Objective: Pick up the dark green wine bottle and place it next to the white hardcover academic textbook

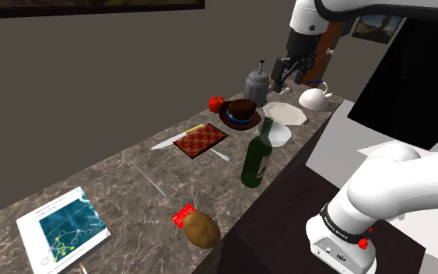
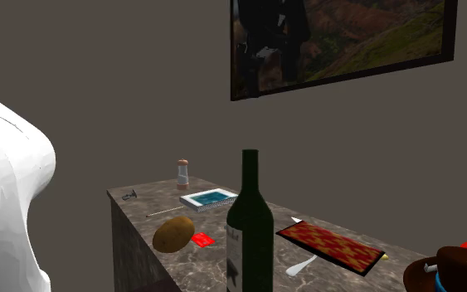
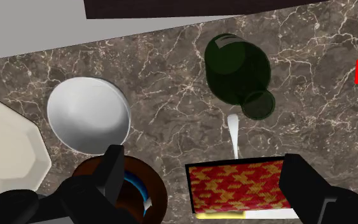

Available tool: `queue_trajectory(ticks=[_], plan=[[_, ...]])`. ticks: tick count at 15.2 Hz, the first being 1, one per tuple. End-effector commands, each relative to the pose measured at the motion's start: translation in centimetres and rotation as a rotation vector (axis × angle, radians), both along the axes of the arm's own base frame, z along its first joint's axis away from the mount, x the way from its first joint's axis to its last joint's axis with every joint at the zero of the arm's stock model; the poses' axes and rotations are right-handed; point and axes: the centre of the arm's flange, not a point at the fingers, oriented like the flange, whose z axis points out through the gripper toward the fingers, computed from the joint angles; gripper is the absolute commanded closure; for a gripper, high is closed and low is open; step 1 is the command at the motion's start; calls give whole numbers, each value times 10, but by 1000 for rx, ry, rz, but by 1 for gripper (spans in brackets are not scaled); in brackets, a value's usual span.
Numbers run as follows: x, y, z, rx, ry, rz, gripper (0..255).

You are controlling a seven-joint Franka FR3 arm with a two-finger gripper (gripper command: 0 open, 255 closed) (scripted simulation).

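The dark green wine bottle point(image 1: 254, 159) stands upright near the counter's front edge; it rises in the foreground of the second exterior view point(image 2: 250, 228), and the wrist view looks down on it point(image 3: 238, 73). My gripper point(image 1: 285, 74) hangs high above the counter, near the bottle. It is open point(image 3: 206, 184) with nothing between its fingers point(image 3: 110, 175). The white book point(image 1: 63, 228) with a blue cover picture lies flat at one end of the counter.
Between bottle and book lie a potato point(image 1: 201, 229), a red card point(image 1: 183, 216), a red checkered book point(image 1: 200, 140) and a knife point(image 1: 166, 142). Near the gripper are a brown hat point(image 1: 242, 114), white bowl point(image 1: 277, 132), octagonal plate point(image 1: 285, 114), grey jug point(image 1: 256, 84) and teapot point(image 1: 314, 98).
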Motion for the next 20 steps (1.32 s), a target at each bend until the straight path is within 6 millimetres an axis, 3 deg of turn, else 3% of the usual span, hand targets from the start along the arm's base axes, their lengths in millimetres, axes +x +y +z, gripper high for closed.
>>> queue_trajectory(ticks=[1, 9, 16, 20], plan=[[0, 0, 0, 0, 0, 0, 0], [-3, 30, -90, 128, -10, -91, 0], [-1, 31, -127, 128, -10, -91, 0], [-1, 31, -130, 128, -10, -91, 0]])
